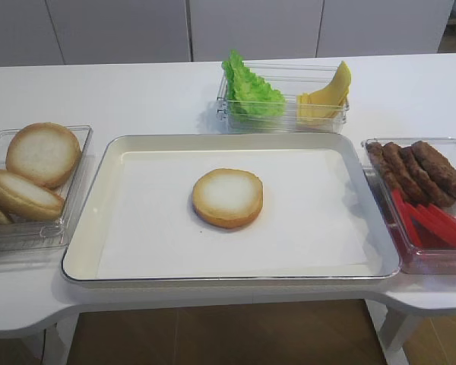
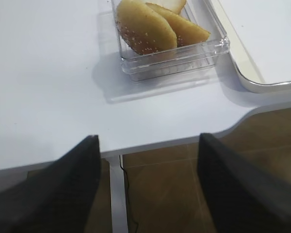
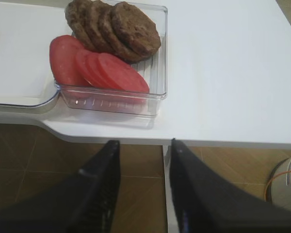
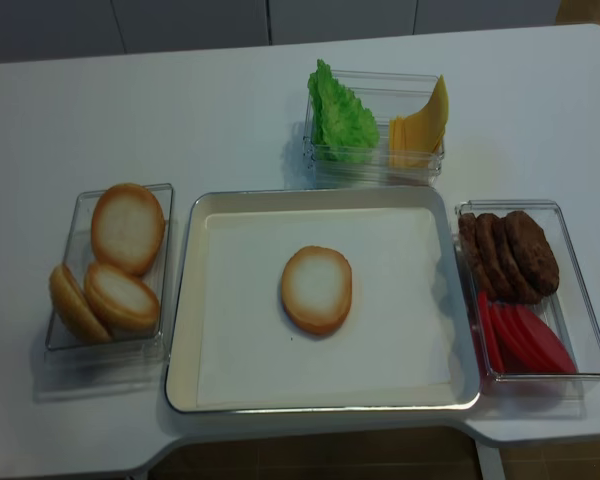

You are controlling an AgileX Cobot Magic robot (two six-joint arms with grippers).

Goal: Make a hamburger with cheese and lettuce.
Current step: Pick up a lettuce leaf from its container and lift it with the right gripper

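Note:
The hamburger bun half lies flat face up in the middle of the white tray; it also shows in the realsense view. A bunch of green lettuce leaves and yellow cheese slices stand in a clear bin behind the tray. No single leaf lies apart from the bunch. My left gripper is open and empty, off the table's front left edge over the floor. My right gripper is open and empty, off the front right edge. Neither gripper shows in the high views.
A clear bin of bun halves sits left of the tray and shows in the left wrist view. A clear bin at the right holds brown patties and red tomato slices. White cabinets stand behind the table.

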